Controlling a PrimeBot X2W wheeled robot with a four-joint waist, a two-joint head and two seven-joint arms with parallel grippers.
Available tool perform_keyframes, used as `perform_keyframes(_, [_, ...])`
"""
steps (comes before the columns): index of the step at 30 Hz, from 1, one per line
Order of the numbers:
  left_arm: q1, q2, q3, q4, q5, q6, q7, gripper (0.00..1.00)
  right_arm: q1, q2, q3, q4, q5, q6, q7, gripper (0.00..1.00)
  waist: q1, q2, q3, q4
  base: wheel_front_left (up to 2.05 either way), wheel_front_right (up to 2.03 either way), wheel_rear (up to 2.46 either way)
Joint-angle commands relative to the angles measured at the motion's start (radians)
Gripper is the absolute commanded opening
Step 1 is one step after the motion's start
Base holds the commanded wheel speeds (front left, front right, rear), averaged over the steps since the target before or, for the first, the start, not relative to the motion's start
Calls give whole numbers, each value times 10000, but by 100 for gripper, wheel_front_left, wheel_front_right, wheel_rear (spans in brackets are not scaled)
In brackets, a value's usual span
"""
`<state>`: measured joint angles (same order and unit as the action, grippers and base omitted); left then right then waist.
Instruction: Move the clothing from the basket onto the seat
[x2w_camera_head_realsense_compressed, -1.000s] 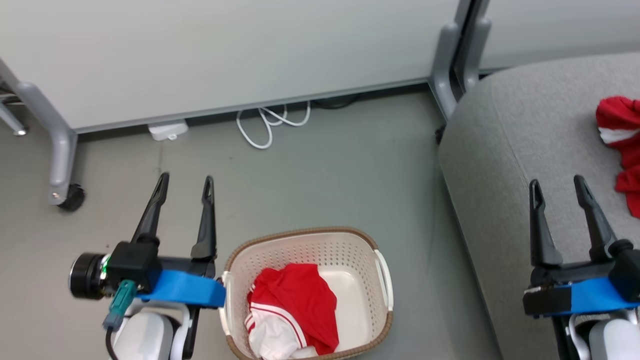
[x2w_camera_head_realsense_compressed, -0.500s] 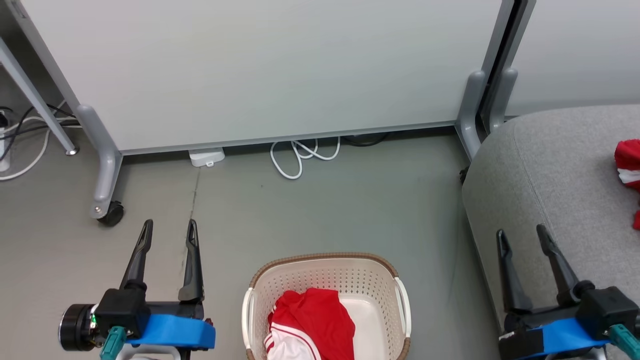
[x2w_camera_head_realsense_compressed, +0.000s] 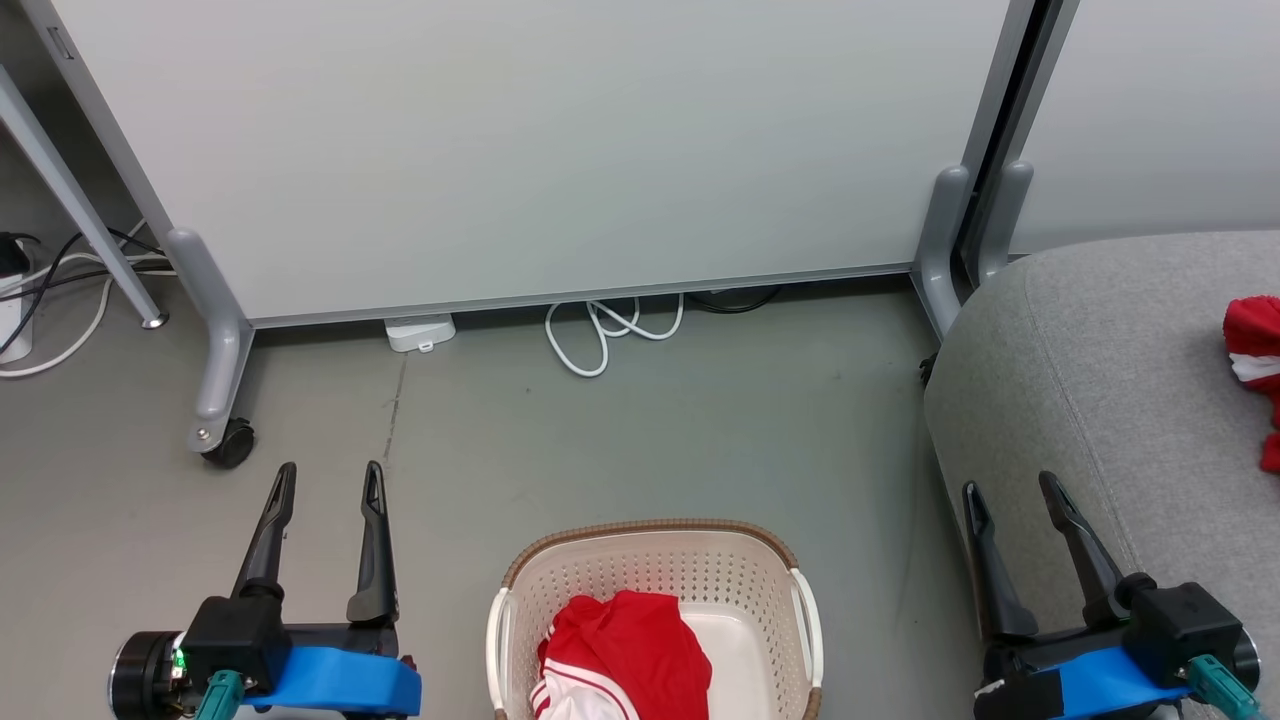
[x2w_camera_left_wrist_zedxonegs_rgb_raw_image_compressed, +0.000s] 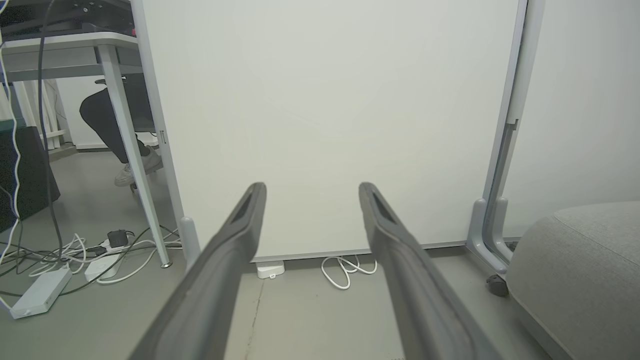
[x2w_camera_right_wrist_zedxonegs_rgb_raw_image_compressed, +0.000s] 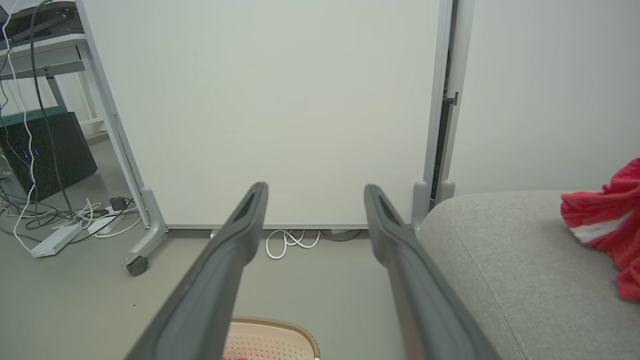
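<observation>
Head cam has tipped up vs 1 s ago; the things themselves haven't shifted. Seat (x2w_camera_head_realsense_compressed: 1100, 400) takes the R side, its rounded corner near the partition foot (x2w_camera_head_realsense_compressed: 940, 250). Bare floor (x2w_camera_head_realsense_compressed: 650, 430) lies btwn seat and basket (x2w_camera_head_realsense_compressed: 650, 575). One red garment (x2w_camera_head_realsense_compressed: 630, 650) lies in the basket's left half, btwn my grippers. A second red garment (x2w_camera_head_realsense_compressed: 1255, 350) sits at the seat's R edge. L gripper (x2w_camera_head_realsense_compressed: 330, 470) and R gripper (x2w_camera_head_realsense_compressed: 1010, 486) are both spread wide, empty.

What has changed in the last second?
The head camera has shifted, so the whole scene sits lower in view; both grippers moved, nothing grabbed or released. The left gripper and right gripper stay open and empty; one red garment stays in the basket, the second garment on the seat.
</observation>
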<state>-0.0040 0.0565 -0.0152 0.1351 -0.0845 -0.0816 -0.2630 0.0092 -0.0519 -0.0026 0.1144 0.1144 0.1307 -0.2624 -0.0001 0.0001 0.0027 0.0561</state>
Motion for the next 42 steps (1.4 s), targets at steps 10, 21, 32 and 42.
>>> perform_keyframes(10, [33, -52, 102, -6, 159, -77, -26, 100, 73, 24, 69, 84, 64, 1, -38, 100, 1, -1, 13, -42, 0, 0, 0])
perform_keyframes(21, [-87, -64, 106, 71, 210, -140, -26, 100, 55, 25, 86, 105, 15, 1, -38, 100, 1, -1, 37, -67, 0, 0, 0])
perform_keyframes(32, [-1198, 89, -597, 594, 453, -409, -26, 100, -309, 24, 75, 29, -34, 1, -38, 100, 1, -1, 347, -165, 0, 0, 0])
perform_keyframes(42, [-3308, 777, -2147, 2277, 520, -505, -26, 100, -1400, 22, 223, -333, -176, 1, -40, 100, 1, -1, 1766, -859, 0, 0, 0])
